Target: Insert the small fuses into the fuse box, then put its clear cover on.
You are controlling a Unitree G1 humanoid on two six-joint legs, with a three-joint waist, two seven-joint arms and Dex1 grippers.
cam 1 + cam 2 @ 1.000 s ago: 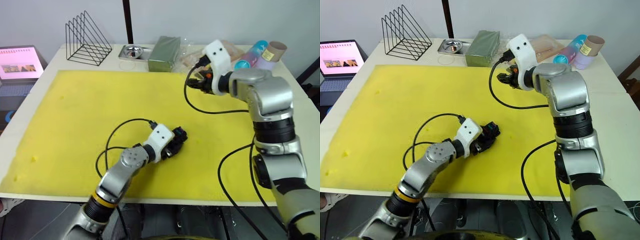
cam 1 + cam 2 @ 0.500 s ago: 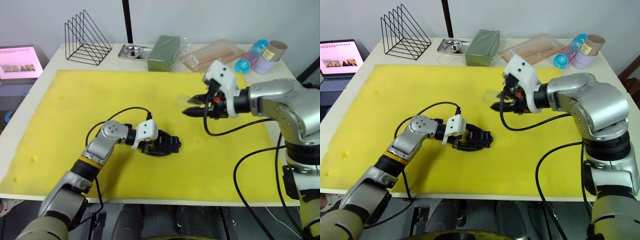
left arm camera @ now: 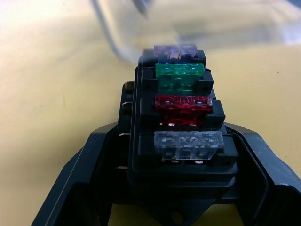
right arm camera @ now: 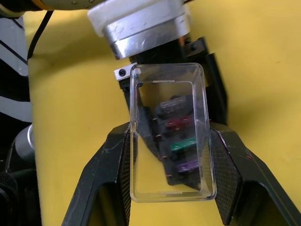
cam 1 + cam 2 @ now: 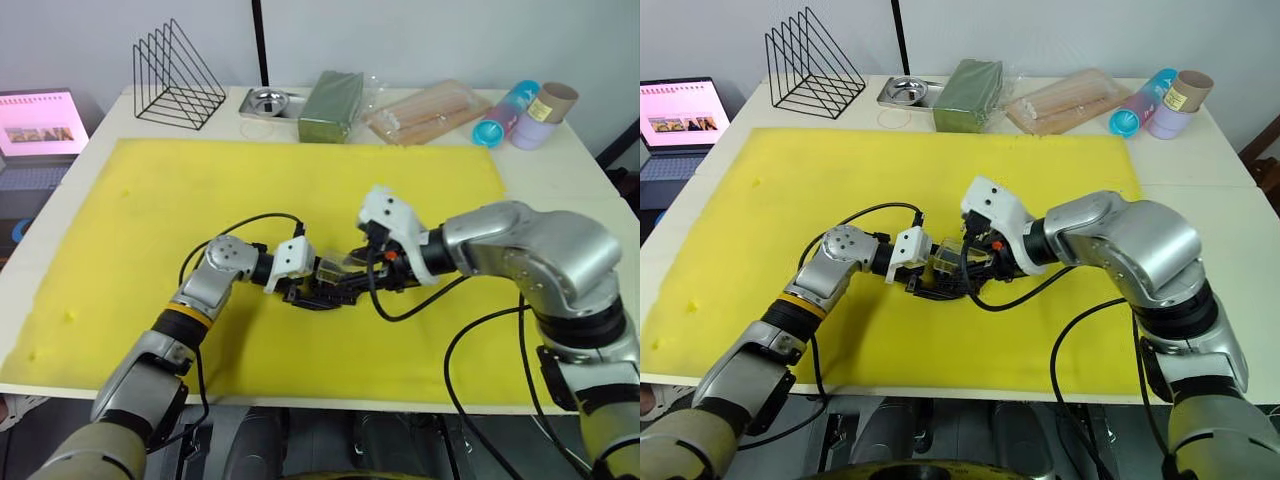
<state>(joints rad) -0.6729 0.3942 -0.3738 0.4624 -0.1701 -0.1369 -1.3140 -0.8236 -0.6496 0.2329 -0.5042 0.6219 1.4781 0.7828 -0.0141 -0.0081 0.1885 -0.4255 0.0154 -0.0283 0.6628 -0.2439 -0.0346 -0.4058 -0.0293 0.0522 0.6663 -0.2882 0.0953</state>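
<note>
Glossy clear plastic cover [image 4: 170,134]

Fuse box [image 3: 178,155]: 4 fuses [image 3: 181,77] seated. Clear cover [image 4: 169,132] hovering above, unseated.

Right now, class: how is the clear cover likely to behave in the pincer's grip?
The clear cover, thin-walled and hollow, probably weighs little. It seems stiff, keeping its shape between the right pincer fingers. Its glossy plastic may slip.

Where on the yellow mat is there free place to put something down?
Free: the mat between the wire rack and the left gripper, and its near right corner. Crowded: the middle, where both grippers meet at the fuse box.
</note>
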